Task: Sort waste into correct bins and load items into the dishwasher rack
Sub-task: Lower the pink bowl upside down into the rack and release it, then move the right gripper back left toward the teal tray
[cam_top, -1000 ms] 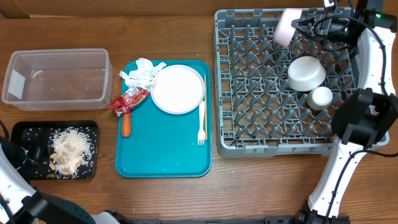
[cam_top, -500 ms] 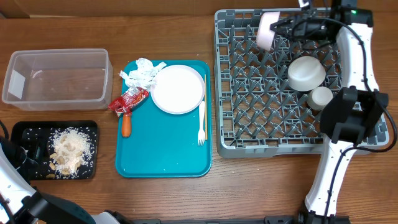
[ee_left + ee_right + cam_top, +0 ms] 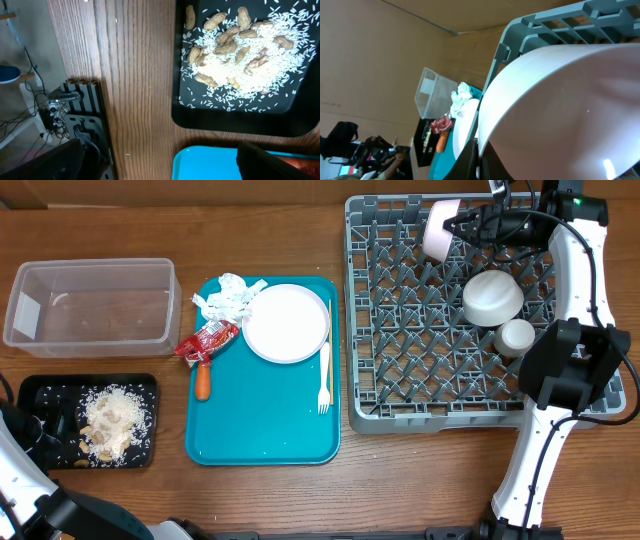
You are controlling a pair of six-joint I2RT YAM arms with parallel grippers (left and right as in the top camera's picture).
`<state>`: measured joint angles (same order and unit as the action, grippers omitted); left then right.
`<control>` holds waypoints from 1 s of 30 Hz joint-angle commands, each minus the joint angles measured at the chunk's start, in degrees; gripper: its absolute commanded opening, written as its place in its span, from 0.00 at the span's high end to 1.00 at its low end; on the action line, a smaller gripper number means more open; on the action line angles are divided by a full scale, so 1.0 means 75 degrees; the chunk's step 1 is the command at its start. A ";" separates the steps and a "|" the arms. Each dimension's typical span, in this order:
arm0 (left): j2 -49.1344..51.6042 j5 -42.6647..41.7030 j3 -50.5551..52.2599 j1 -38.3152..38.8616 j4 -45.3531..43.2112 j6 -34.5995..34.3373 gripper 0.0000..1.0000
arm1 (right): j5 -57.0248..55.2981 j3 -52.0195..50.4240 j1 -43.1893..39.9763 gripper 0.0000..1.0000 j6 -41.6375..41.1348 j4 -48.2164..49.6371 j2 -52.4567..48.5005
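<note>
My right gripper (image 3: pixel 456 224) is shut on the rim of a pale pink bowl (image 3: pixel 440 228), held on edge over the back of the grey dishwasher rack (image 3: pixel 400 416); the bowl fills the right wrist view (image 3: pixel 555 105). A white bowl (image 3: pixel 492 297) and a small white cup (image 3: pixel 516 336) sit in the rack. On the teal tray (image 3: pixel 262 440) lie a white plate (image 3: pixel 287 322), white fork (image 3: pixel 324 378), crumpled napkin (image 3: pixel 226 296), red wrapper (image 3: pixel 208 341) and carrot (image 3: pixel 203 381). The black tray (image 3: pixel 40 388) holds rice and peanuts (image 3: pixel 240 45). My left gripper (image 3: pixel 160 165) is open above the table beside it.
The clear plastic tub (image 3: pixel 92 304) stands at the back left. Bare wooden table lies in front of the teal tray and the rack. My right arm (image 3: pixel 570 360) reaches over the rack's right side. Cables and a black bracket (image 3: pixel 70 115) show past the table's edge.
My right gripper carried the pink bowl left over the rack's back rows, then back slightly right and lower. The left arm has not moved.
</note>
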<state>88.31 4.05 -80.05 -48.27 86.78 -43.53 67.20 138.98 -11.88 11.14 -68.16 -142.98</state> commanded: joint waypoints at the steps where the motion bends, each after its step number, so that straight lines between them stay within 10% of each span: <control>1: 0.0026 -0.0044 -0.0082 0.0012 -0.0006 -0.0050 0.00 | -0.0213 -0.0035 -0.0058 0.96 -0.0149 0.0020 -0.0318; 16: 0.0026 -0.0044 -0.0082 0.0012 -0.0017 -0.0052 0.00 | -0.0143 -0.0029 -0.0236 0.96 -0.0659 0.0227 -0.0312; 30: 0.0041 -0.0099 -0.0044 0.0047 -0.0038 -0.0052 0.00 | -0.4881 0.1690 -0.0428 0.82 -0.2340 -0.1920 0.0408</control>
<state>88.31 3.64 -80.05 -48.25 86.56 -43.53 45.25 146.93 -13.45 -1.83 -80.64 -144.07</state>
